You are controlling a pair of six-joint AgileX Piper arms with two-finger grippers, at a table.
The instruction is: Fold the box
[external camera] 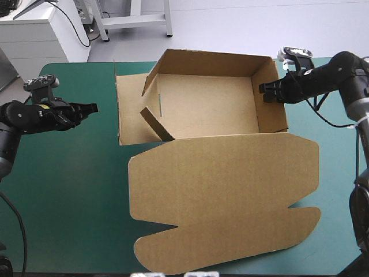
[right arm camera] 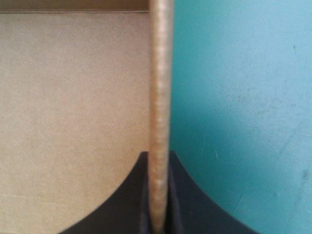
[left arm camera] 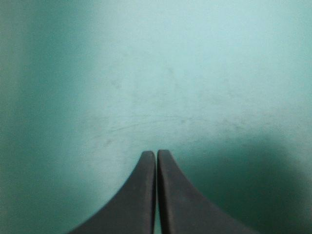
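The brown box (external camera: 207,109) stands at the table's far middle as an open tray, its far and right walls raised, its large lid (external camera: 225,196) lying flat toward the near edge. A small flap (external camera: 155,124) leans inside at the left. My right gripper (external camera: 270,92) is shut on the box's right wall; in the right wrist view the wall's edge (right arm camera: 160,122) runs between the fingers (right arm camera: 187,195), box floor on one side, teal-green cover on the other. My left gripper (external camera: 92,108) hovers left of the box, shut and holding nothing, over bare cover (left arm camera: 156,153).
The box's left panel (external camera: 130,109) lies flat beside the leaning flap. Teal-green cover (external camera: 63,190) stretches open at the left and near left. A narrow strip of cover (external camera: 340,173) shows right of the lid.
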